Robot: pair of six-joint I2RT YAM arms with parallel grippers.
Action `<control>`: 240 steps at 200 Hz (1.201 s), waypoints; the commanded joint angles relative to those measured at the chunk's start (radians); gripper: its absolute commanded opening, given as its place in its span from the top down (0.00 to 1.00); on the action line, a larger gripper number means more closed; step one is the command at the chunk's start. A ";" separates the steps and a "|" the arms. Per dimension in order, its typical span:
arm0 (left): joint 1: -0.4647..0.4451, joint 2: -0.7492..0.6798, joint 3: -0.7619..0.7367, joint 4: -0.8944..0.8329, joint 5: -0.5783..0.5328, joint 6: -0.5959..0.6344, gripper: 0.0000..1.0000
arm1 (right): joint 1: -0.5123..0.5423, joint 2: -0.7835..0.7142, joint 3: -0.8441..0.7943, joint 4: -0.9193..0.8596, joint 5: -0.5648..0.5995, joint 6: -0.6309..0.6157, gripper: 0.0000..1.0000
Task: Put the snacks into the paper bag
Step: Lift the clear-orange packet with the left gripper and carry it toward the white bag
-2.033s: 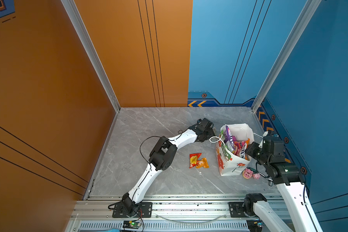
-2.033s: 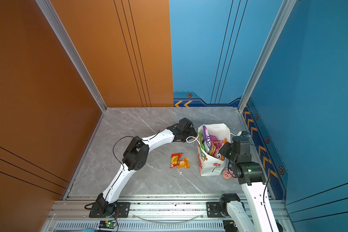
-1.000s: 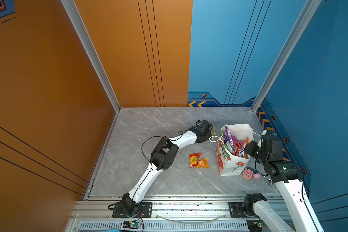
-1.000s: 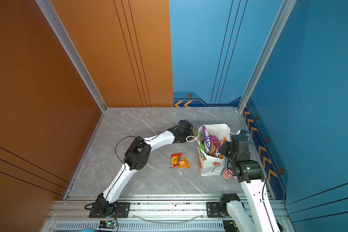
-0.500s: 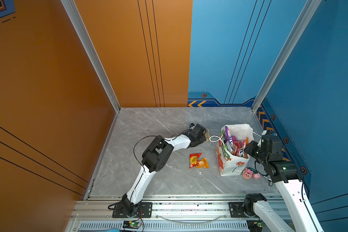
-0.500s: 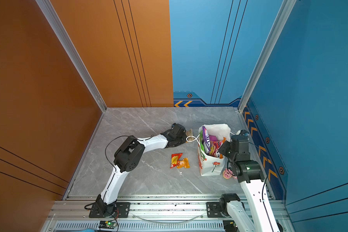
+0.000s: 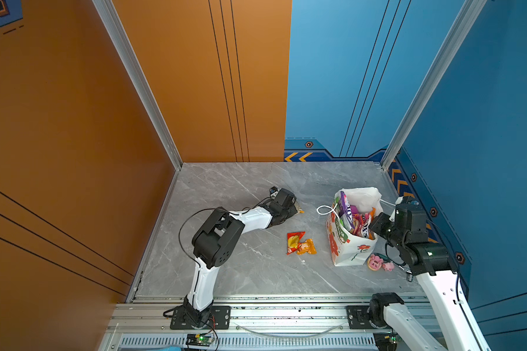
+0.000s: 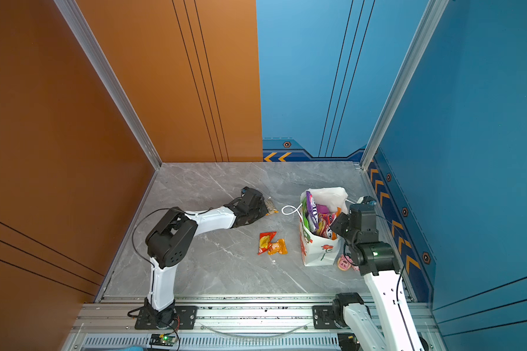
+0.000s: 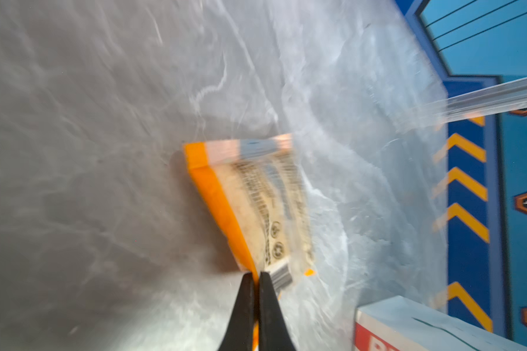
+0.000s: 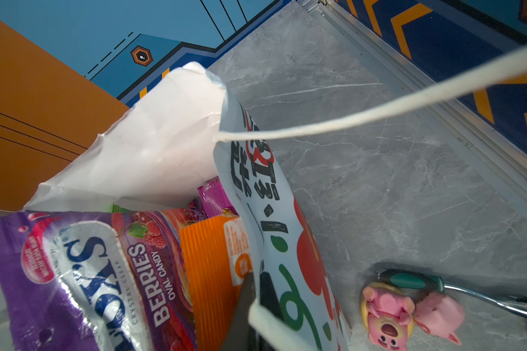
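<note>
A white upright paper bag (image 7: 352,252) is printed with red flowers and green and black marks. A glossy purple candy packet (image 10: 73,273) is marked with white lettering and red berries. A ribbed orange packet (image 10: 207,258) is plain-coloured. A pale, orange-edged packet (image 9: 256,206) is covered in dark print. The counter (image 7: 271,273) is patterned as grey marble with white veins.

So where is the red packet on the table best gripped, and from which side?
Probably pinch the red packet at its edge away from the paper bag, coming down from above: it lies flat, and the orange packet lies against its bag-side edge.
</note>
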 commanded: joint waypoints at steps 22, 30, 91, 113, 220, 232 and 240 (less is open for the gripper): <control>-0.017 -0.198 -0.043 -0.043 -0.097 0.072 1.00 | 0.007 0.019 -0.011 -0.016 -0.018 0.014 0.94; -0.025 -0.222 -0.046 -0.060 -0.117 0.084 1.00 | 0.009 0.019 -0.010 -0.016 -0.017 0.015 0.94; -0.080 -0.420 -0.087 -0.156 -0.274 0.166 1.00 | 0.015 0.011 0.004 -0.018 -0.017 0.015 0.94; -0.106 -0.483 -0.083 -0.187 -0.334 0.202 1.00 | 0.016 0.017 0.008 -0.018 -0.021 0.013 0.95; -0.315 -0.612 0.143 -0.344 -0.512 0.510 1.00 | 0.042 0.010 0.019 -0.018 -0.010 0.022 0.95; -0.348 -0.608 0.180 -0.342 -0.522 0.550 1.00 | 0.042 0.010 0.015 -0.014 -0.012 0.022 0.95; -0.372 -0.600 0.207 -0.340 -0.522 0.579 1.00 | 0.044 0.010 0.016 -0.014 -0.012 0.021 0.95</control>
